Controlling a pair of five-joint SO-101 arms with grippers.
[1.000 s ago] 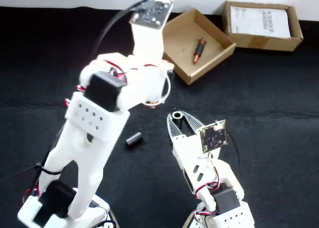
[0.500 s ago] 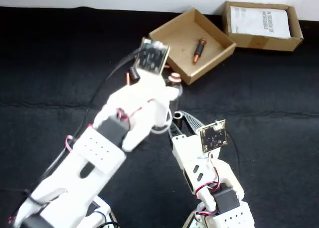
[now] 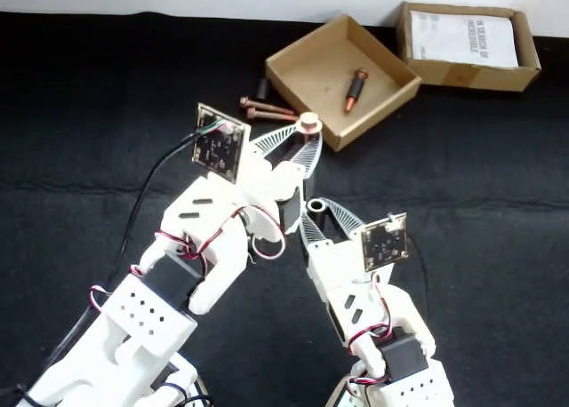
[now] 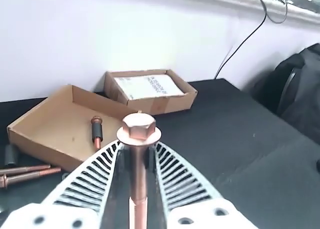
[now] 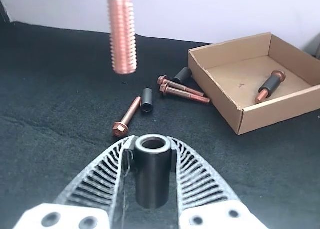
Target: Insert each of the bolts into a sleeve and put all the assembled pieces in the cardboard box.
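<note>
Within the last second my left arm turned its claw high over the tabletop [image 3: 480,203], and now the left claw [image 3: 300,145] hangs near the corner of the cardboard box [image 3: 313,69], clenched on a bolt [image 4: 138,131] that stands head up. The right claw [image 5: 152,146] did not move; it grips a sleeve [image 5: 152,176] upright, with the mouth open to above. From the right wrist camera the threaded end hangs higher than the mouth, apart from it and, as I judge, not yet in line, so the insertion is the step in hand. I count five bolts: one in the left claw, three loose bolts [image 5: 126,117] on the tabletop, and one in the assembled piece [image 3: 356,85] lying in the box. For sleeves I count four: one gripped, two loose sleeves [image 5: 147,100], one on the assembled piece; another one, seen a second ago beside the left arm, is now covered by it. There are two boxes; the second box [image 3: 531,51] holds a paper.
</note>
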